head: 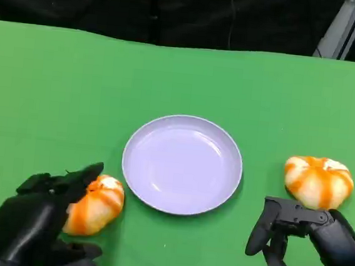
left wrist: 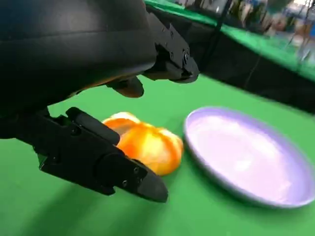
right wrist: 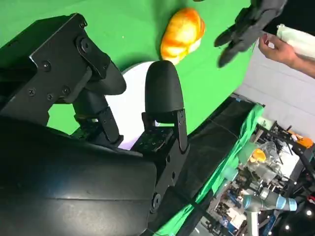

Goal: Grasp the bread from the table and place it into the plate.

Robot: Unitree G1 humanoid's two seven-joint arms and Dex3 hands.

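while spread wide across the scene, green counter [head: 56, 83] carrying all. lavender plate [head: 182, 163] at centre, bare. left hand [head: 33, 223] beside one orange-striped bread [head: 95, 204], fingers [left wrist: 106, 164] apart either side, not clenched on it. right hand [head: 308, 246] closed and empty, near second bread [head: 319, 181] right of plate.
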